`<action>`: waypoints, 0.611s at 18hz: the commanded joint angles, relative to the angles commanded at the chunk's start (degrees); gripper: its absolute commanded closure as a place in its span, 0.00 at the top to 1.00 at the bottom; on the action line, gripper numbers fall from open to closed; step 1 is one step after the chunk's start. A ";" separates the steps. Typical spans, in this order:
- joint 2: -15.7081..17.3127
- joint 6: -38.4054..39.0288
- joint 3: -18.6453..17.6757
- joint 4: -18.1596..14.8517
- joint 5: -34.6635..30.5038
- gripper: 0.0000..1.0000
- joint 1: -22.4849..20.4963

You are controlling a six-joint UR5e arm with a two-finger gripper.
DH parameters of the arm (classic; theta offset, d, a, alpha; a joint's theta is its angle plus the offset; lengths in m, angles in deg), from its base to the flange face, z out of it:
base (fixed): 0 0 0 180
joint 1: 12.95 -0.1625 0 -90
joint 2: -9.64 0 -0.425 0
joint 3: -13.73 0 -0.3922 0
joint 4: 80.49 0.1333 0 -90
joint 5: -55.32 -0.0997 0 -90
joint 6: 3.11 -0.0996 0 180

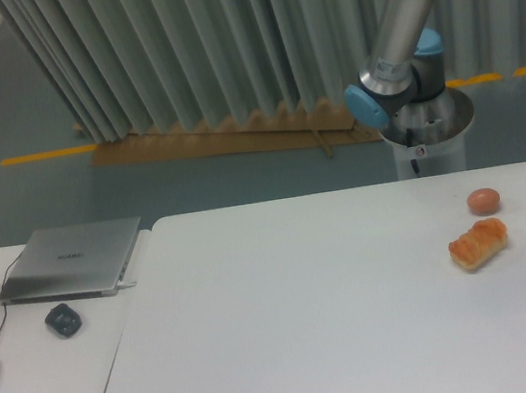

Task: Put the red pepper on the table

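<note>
No pepper or gripper shows, so its grip cannot be told; a blind drop near the roll (pixel 479 245) on the table (pixel 308 316) could knock the egg (pixel 484 200) off.

A bread roll (pixel 479 245) and a small egg-like ball (pixel 484 200) lie near the right edge of the white tabletop (pixel 298 318) (close together, not touching); a laptop (pixel 73 261) is seen on the adjoining desk (pixel 35 381).
</note>
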 joint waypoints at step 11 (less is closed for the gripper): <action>1.76 1.84 1.41 -4.04 0.17 0.31 0.26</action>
